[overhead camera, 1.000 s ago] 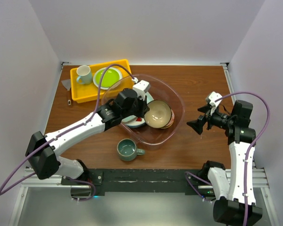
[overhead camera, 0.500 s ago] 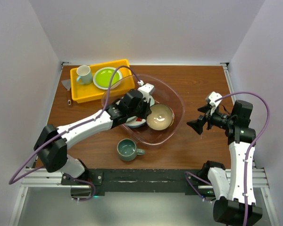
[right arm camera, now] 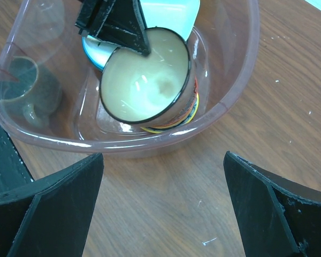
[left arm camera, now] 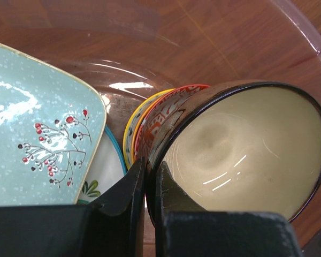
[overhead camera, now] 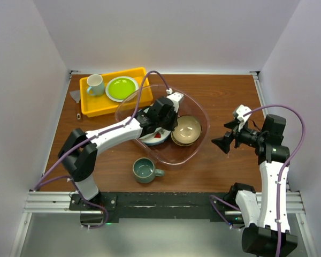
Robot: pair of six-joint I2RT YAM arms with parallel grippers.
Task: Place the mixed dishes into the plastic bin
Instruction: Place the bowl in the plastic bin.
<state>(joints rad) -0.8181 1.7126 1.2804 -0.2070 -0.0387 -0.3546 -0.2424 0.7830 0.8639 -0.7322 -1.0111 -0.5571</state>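
Note:
My left gripper (overhead camera: pixel 173 124) is inside the plastic bin (overhead camera: pixel 201 112), shut on the near rim of a dark-rimmed, cream-inside bowl (overhead camera: pixel 186 130). In the left wrist view its jaws (left arm camera: pixel 150 179) pinch that bowl (left arm camera: pixel 246 155), which rests on two patterned bowls (left arm camera: pixel 150 115). Beside them lie a pale-green tray (left arm camera: pixel 37 134) and a blue-rimmed plate (left arm camera: pixel 104 171). A grey-green mug (overhead camera: pixel 145 170) stands on the table in front of the bin. My right gripper (overhead camera: pixel 220 142) hangs open to the right of the bin, its jaws (right arm camera: pixel 163 209) wide over bare wood.
A yellow tray (overhead camera: pixel 91 104) at the back left holds a lime-green plate (overhead camera: pixel 121 88) and a pale mug (overhead camera: pixel 95 84). White walls close in the table on three sides. Bare wood lies between the bin and my right arm.
My left arm has reached further right inside the bin, carrying the cream-inside bowl a little to the right over the stacked bowls. The right arm has not moved.

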